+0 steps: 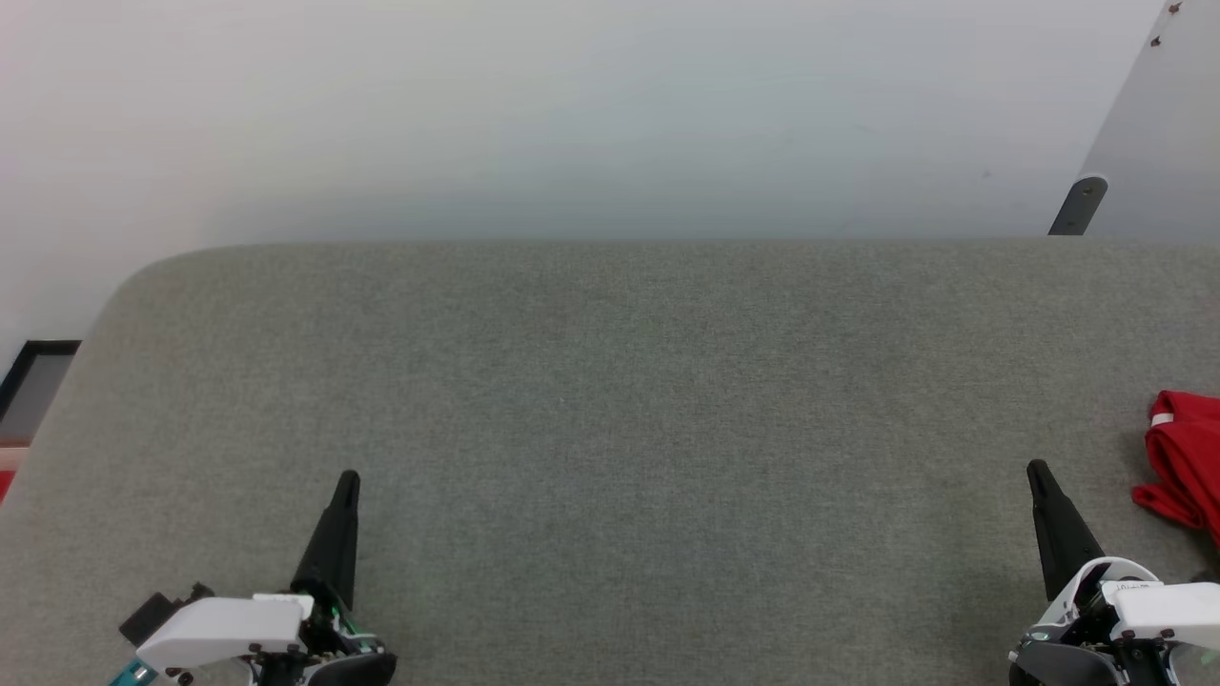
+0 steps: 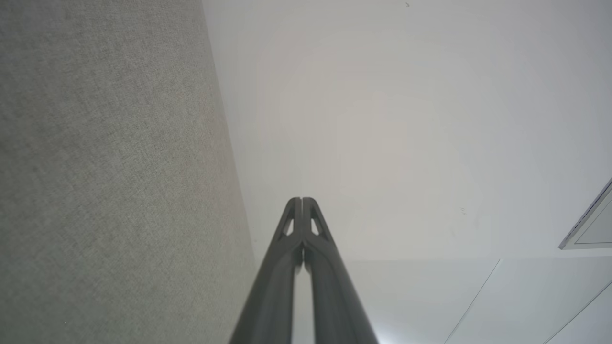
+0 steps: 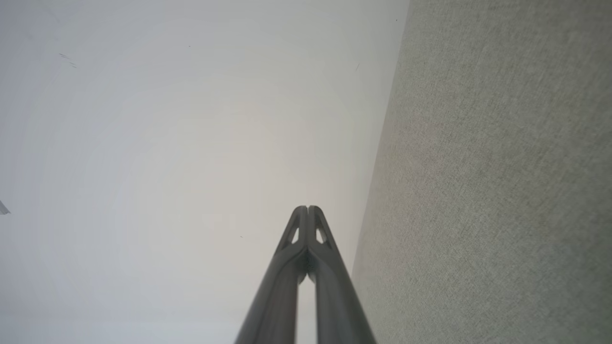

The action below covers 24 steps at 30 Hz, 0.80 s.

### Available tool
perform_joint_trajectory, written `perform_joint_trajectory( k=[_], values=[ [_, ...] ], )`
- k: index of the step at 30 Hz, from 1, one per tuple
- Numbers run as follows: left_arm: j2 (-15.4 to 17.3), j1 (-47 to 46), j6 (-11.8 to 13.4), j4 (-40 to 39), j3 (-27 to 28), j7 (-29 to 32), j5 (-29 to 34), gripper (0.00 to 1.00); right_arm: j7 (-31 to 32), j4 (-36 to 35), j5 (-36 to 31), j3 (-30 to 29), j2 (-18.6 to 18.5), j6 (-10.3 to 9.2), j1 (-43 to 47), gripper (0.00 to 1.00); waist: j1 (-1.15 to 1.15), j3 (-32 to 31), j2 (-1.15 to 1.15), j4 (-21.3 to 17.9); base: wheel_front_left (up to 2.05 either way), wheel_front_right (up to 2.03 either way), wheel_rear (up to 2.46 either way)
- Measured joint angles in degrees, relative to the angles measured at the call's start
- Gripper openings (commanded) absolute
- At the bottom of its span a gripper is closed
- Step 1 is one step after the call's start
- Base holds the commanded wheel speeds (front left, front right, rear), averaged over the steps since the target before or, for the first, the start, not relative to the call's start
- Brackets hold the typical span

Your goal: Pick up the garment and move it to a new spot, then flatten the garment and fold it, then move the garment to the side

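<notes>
Pressing jaws together on left gripper point(image 1: 348, 479) and right gripper point(image 1: 1037, 469), holding nothing, maybe risking grabbing just a lump of bunched jersey point(image 1: 1185, 462).

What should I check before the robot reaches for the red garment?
1. Garment found: ok. The garment lies bunched on the gray surface, at the head view's right edge.
2. Whole garment in sight: not ok. The head view cuts it off.
3. Right gripper ready to grasp: not ok. Its fingers are shut.
4. Left gripper ready to grasp: not ok. It is also shut.
5. Both grippers free of load: ok. They hold nothing.
6. Good grasp point on the fabric: cannot tell.
</notes>
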Motion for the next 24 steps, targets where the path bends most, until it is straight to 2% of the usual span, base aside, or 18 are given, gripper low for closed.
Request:
perform_joint_trajectory(
  k=[24],
  values=[
    [0.00,-0.01,0.00,0.00,0.01,0.00,0.00,0.00,0.01,0.01,-0.02,-0.05,0.02,0.00,0.00,0.00,0.00,0.00,0.00,0.00,0.00,0.00,0.00]
  ],
)
